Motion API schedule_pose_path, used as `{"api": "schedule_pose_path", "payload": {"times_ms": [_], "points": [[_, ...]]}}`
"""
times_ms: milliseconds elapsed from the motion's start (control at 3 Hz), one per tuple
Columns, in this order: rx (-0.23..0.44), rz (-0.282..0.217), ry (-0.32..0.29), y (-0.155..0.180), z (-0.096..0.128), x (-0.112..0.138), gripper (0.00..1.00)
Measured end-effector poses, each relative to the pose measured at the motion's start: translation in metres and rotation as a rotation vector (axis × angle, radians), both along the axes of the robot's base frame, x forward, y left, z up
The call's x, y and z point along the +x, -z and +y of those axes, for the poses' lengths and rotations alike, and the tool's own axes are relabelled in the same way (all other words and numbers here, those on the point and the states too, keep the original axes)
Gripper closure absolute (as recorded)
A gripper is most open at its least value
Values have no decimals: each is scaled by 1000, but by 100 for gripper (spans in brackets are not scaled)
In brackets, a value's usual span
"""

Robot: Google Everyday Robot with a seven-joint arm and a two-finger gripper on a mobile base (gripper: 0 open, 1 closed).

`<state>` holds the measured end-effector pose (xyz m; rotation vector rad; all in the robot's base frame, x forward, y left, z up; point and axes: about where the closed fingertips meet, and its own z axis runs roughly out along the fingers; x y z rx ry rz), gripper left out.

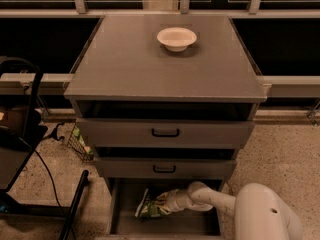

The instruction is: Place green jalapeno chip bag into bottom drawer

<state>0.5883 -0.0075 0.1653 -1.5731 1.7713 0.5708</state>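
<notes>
Your biggest landmark is the grey drawer cabinet [150,74], square in the middle of the view, standing on a speckled floor [282,149]. Its flat top fills most of the upper half. Next in bulk is your robot's white arm [252,211], which enters from the lower right corner and reaches left into the base of the cabinet.

Below the two closed fronts you have the bottom drawer [192,225], pulled out toward you, with its plain floor and low left wall showing. Above it sit the lower drawer front [205,169] and the upper drawer front [115,133], each with a black handle at its centre. There is a dark open gap above each front.

At your left edge you see dark equipment [20,129] with a cable trailing down, and a black pole [74,204] leaning across the floor near the cabinet's left foot.

The green jalapeno chip bag [146,207] is inside the bottom drawer, toward its left side, tilted up on edge rather than lying flat. Your gripper [162,204] is in the drawer too, just right of the bag and closed on its right edge, so it has the bag in its grasp.

Smallest, the round white bowl [176,38] rests on the cabinet top, toward the back and slightly right of centre.
</notes>
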Motion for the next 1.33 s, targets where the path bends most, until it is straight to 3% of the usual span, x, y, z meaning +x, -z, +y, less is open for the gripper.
{"api": "schedule_pose_path", "payload": {"times_ms": [333,1333], "points": [[-15,15,8,14,0,1,100],[-15,16,8,14,0,1,35]]}}
